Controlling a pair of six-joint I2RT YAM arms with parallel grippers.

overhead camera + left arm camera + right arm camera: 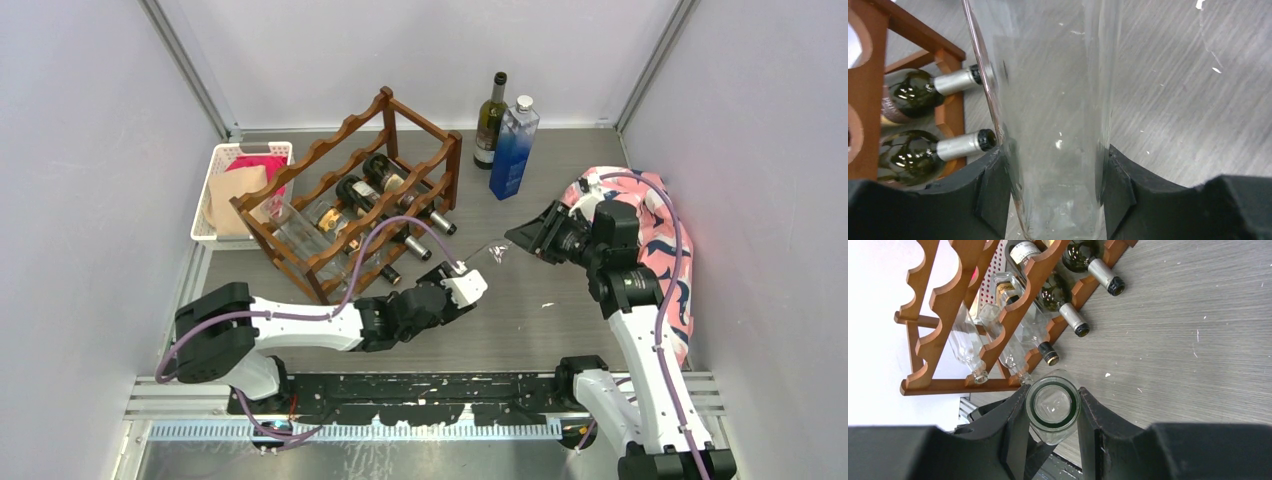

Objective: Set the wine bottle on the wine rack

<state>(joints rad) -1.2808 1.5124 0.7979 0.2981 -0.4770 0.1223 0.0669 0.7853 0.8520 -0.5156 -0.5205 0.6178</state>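
Holding, left to right
- Left claw (468, 288): closing round the body of the wine bottle (490, 255), both pads (993, 195) pressing on the glass
- Wine bottle: clear, uncapped, hanging at a clear tilt above the table (560, 330) between the two claws. It is not yet lying on the wine rack (320, 150), which is standing to the left of the left claw and beyond it
- Right claw (528, 238): pinching the neck just under the open mouth

Handling, as judged
- The bottle is passing from the right claw to the left, so the left grip needs to be biting squarely before the right one lets go
- Smooth glass is liable to slip, so a hold low on the body, near the balance point, is looking safest
- The bottle should be brought level, its length lined up across a free pair of scallops, and lowered gently clear of the necks jutting toward the left claw

Count, left to right
- White basket (225, 165), far left of the left claw: one
- Wine rack: one, carrying what looks like five bottles, three capped and two clear
- Bottle in hand: one
- Standing beyond the right claw: one green bottle (490, 120), one blue bottle (513, 150)
- Patterned cloth (590, 188), behind the right claw: one
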